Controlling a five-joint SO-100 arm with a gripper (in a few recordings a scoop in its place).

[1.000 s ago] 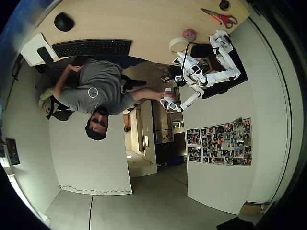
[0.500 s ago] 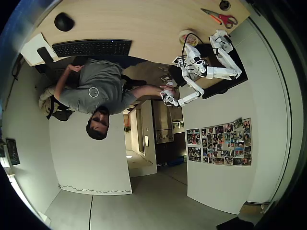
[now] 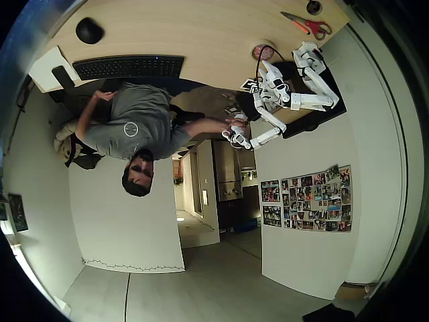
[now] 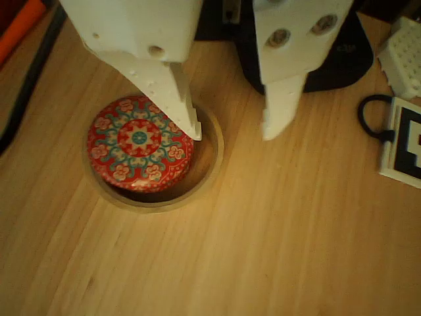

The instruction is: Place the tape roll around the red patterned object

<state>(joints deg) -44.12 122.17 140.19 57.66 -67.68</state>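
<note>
In the wrist view the red patterned object (image 4: 139,145), a round disc-like thing with a flower design, lies flat on the wooden table. The pale tape roll (image 4: 212,153) lies around it, the red object sitting toward the ring's left inner side. My white gripper (image 4: 233,135) hangs open just above; its left fingertip (image 4: 191,125) is over the ring's inside and the right one is outside, with the ring's right wall below the gap. The overhead view shows the ring and red object (image 3: 262,51) together at the table edge, with my gripper (image 3: 266,66) beside them.
Red-handled scissors (image 3: 308,25) lie further along the table, with a keyboard (image 3: 127,66) and mouse (image 3: 88,30) at the far side. A person sits by the table. Close by are a black base (image 4: 309,59), a white block (image 4: 402,46) and a marker card (image 4: 402,148).
The tape roll moved from beside the red object to lying around it. My arm swung over with it, and the gripper now stands open above the ring.
</note>
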